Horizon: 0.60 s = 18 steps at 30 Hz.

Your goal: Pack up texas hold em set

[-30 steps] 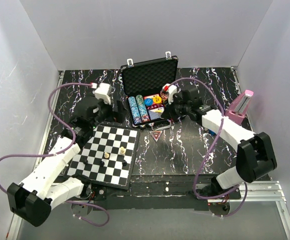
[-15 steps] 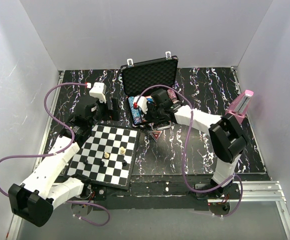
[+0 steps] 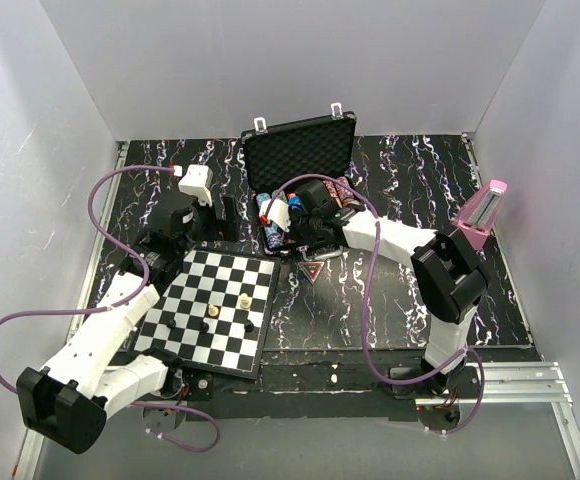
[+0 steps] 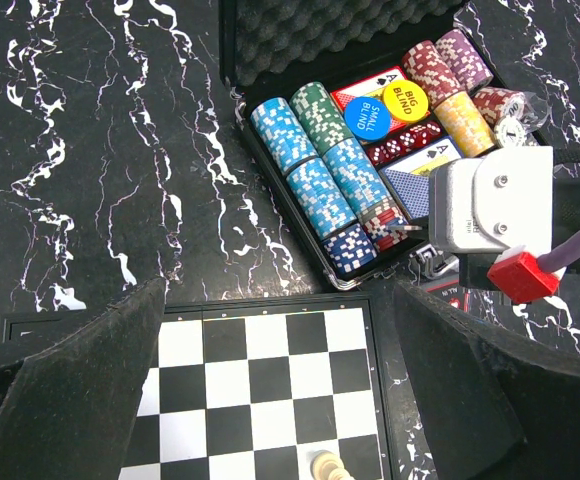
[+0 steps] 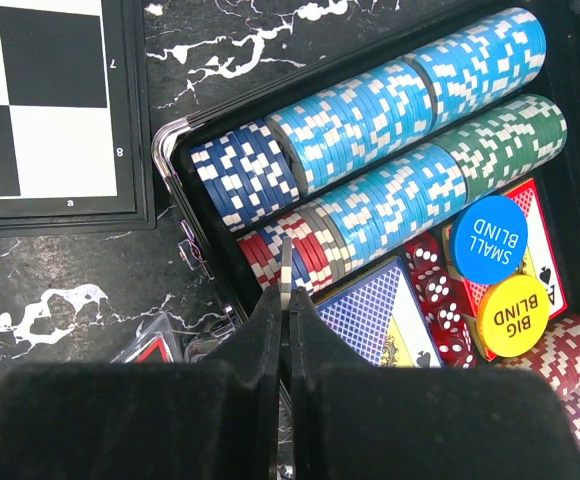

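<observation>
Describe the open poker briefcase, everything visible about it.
The briefcase is black with silver trim and two silver latches atop its upright, foam-lined lid. It stands open on the marbled table, just beyond the chessboard. Its tray holds rows of chips, card decks, red dice and two round buttons.

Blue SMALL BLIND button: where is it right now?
Right wrist view, right of centre: the blue SMALL BLIND button lies inside the open briefcase, between the green chip row and the yellow BIG BLIND button.
</observation>
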Tool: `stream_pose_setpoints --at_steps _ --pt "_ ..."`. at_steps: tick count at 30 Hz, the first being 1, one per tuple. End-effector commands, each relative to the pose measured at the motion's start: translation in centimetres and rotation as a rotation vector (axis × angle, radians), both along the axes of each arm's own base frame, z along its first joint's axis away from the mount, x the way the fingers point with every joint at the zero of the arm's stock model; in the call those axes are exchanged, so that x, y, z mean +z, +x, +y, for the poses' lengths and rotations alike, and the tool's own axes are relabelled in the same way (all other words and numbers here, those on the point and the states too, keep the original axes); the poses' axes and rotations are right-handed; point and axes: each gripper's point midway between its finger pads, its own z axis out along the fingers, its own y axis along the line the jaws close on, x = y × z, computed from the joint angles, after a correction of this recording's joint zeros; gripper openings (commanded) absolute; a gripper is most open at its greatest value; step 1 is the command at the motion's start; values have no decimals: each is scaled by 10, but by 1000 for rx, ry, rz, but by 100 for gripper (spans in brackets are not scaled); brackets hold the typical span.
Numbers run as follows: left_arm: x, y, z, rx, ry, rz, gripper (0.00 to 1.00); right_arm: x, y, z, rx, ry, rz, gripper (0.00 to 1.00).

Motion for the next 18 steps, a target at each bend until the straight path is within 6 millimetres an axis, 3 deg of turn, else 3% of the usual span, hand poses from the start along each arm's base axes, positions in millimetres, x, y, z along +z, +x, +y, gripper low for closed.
stream_pose_setpoints --at_steps 1,7,18 --pt "4 0 1 2 6 -14 98 4 -1 2 35 -25 -2 1" --pt "3 0 1 0 7 -13 98 -15 -2 -1 53 -98 49 1" --pt "5 -1 2 3 9 -20 98 -10 8 -2 45 -98 46 1"
